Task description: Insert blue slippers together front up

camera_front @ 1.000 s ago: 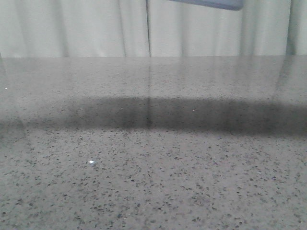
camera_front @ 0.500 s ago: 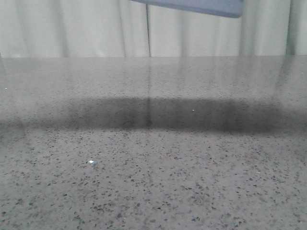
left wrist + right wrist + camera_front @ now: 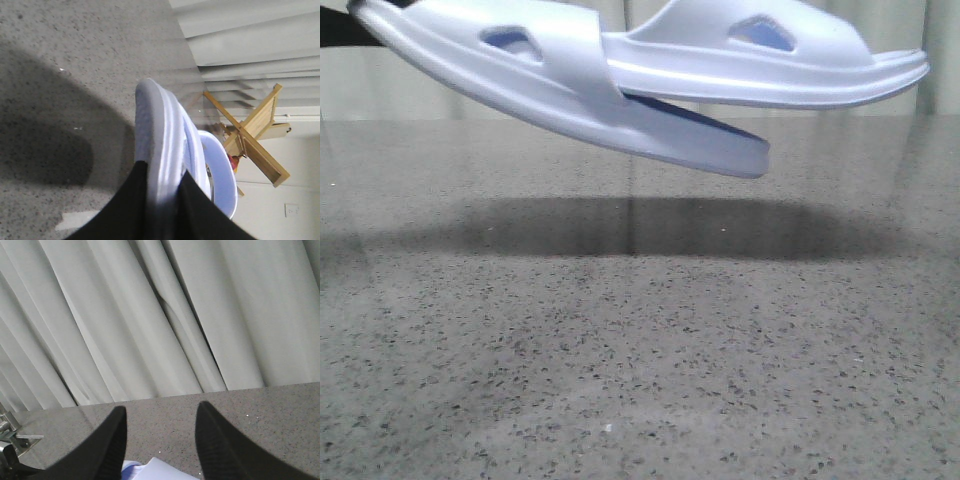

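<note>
Two pale blue slippers hang joined above the speckled table (image 3: 640,350) in the front view. One slipper (image 3: 550,85) slopes down to the right. The other slipper (image 3: 770,60) lies nearly level, its end tucked under the first one's strap. My left gripper (image 3: 164,169) is shut on the edge of the first slipper's sole (image 3: 160,125), and the second slipper (image 3: 222,170) shows behind it. My right gripper (image 3: 161,407) stands open over the table with nothing between its fingers. A corner of a slipper (image 3: 155,471) shows below it.
A pale curtain (image 3: 150,315) hangs behind the table's far edge. A wooden cross frame (image 3: 255,130) stands beyond the table on the left arm's side. The slippers cast a wide dark shadow (image 3: 640,225) on the tabletop.
The slippers have come down into the front view. Earlier only a strip of sole showed at the top edge; now both slippers fill the upper part.
</note>
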{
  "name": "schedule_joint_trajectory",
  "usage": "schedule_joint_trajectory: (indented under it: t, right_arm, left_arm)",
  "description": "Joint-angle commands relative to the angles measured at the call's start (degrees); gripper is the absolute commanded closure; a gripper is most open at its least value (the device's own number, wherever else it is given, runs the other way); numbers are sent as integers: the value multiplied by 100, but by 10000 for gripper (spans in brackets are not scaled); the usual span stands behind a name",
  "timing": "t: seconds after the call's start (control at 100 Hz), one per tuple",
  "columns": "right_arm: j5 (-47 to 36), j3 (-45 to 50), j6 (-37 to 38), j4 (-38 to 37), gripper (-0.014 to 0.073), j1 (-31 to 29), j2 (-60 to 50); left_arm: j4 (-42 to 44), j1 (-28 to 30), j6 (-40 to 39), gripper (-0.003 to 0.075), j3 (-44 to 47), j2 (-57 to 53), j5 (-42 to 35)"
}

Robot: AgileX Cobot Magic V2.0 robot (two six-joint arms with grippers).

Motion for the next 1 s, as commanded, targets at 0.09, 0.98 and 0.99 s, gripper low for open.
schedule_joint_trajectory:
  t: [0.09, 0.98, 0.99]
  right_arm:
    - [-29, -212, -131, 81, 325, 10, -19]
    - [-29, -212, -131, 81, 325, 10, -19]
    - [-29, -212, -131, 81, 325, 10, -19]
  left_arm:
    - [-459, -48, 185, 691, -164, 303, 110]
    - [66, -48, 370, 603, -164, 800, 123]
    - [66, -48, 370, 594, -164, 800, 123]
